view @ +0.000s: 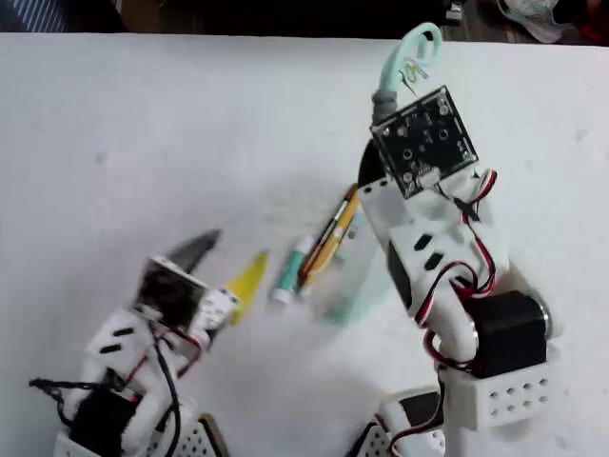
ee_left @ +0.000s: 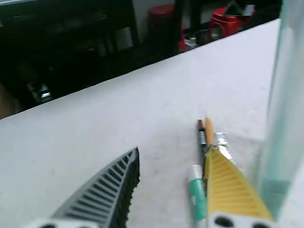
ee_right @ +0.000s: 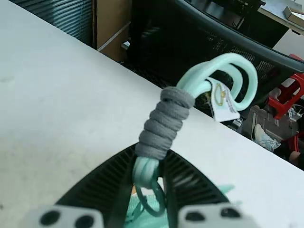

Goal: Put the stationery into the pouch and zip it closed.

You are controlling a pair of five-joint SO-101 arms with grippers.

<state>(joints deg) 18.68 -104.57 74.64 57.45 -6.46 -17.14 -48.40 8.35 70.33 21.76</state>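
Lifted by its carry loop (ee_right: pixel 216 71), the translucent mint pouch (view: pixel 354 290) shows as a soft blur, its upper part hidden behind the right arm. In the left wrist view the pouch (ee_left: pixel 285 95) is cut off by the frame edge. The left gripper (ee_left: pixel 173 150) covers the near ends of the pens (ee_left: pixel 205 133), one perhaps a pencil, and part of the green marker (ee_left: pixel 197 194). The right gripper (ee_right: pixel 151 156) masks the loop's join with the pouch.
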